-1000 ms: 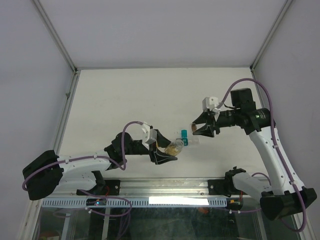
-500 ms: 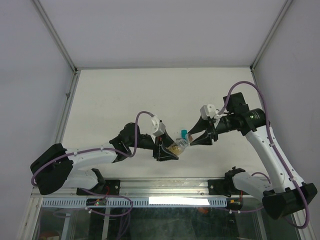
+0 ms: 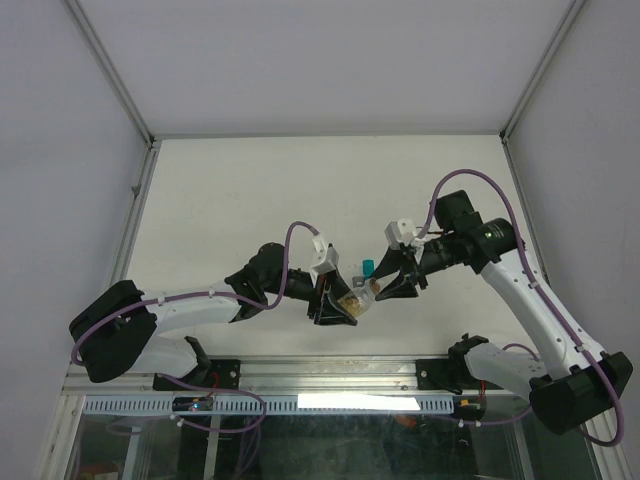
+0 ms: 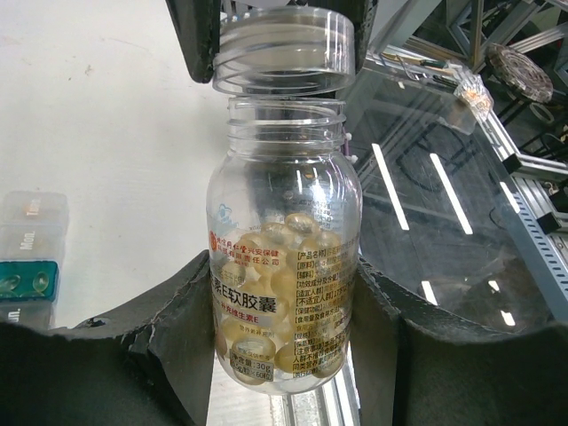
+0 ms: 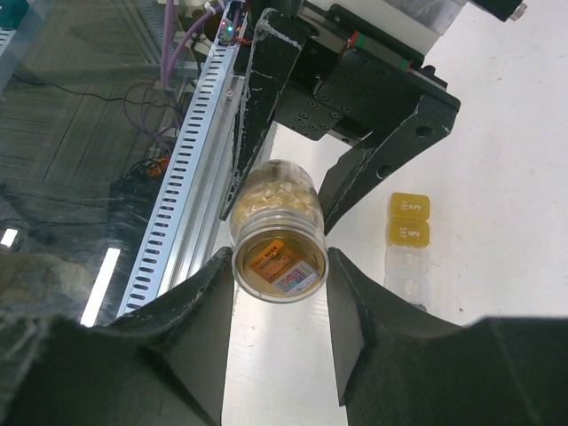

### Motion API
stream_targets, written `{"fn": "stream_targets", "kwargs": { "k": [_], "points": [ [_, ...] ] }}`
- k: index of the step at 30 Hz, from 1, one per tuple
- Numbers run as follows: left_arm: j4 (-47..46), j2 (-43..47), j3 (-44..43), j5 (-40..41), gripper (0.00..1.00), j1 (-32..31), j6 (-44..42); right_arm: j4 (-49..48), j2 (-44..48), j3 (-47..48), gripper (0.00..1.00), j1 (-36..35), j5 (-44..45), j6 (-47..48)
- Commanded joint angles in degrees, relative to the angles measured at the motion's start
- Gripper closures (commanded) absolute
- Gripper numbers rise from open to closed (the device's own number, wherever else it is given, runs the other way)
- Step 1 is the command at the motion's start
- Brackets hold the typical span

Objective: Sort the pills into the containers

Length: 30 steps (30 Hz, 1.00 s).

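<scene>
Change: right claw (image 5: 280, 266) moved in, clenched on cap (image 4: 282, 49) | left claw (image 4: 284, 306) grasps pill bottle (image 4: 284, 266) | cap looks freed; recapping likely next.

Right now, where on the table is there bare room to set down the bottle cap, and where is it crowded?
Free: the far half of the table, from the back rail down to the left gripper and right gripper. Crowded: the near middle, where they meet around the bottle, cap and pill boxes.
</scene>
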<state>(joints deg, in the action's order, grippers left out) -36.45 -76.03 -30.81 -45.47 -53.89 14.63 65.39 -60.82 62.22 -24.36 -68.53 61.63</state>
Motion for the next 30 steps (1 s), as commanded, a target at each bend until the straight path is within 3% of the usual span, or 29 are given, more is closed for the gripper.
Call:
{"fn": "stream_targets", "kwargs": {
  "k": [1,18,30],
  "points": [
    [-1.99,1.17,-2.84,-2.34,1.00,0.54,-0.02,-2.29,-0.46,-0.38,0.78,-0.79,1.57,-1.05],
    [2.50,1.22,-4.22,-2.33,1.00,0.62,-2.41,3.41,-2.50,0.15,0.77,-1.93,2.09,2.42],
    [0.47,0.27,-4.61,-2.41,1.00,1.33,-1.20,4.85,-2.35,-0.78,0.76,-3.26,1.46,4.37]
  ]
}}
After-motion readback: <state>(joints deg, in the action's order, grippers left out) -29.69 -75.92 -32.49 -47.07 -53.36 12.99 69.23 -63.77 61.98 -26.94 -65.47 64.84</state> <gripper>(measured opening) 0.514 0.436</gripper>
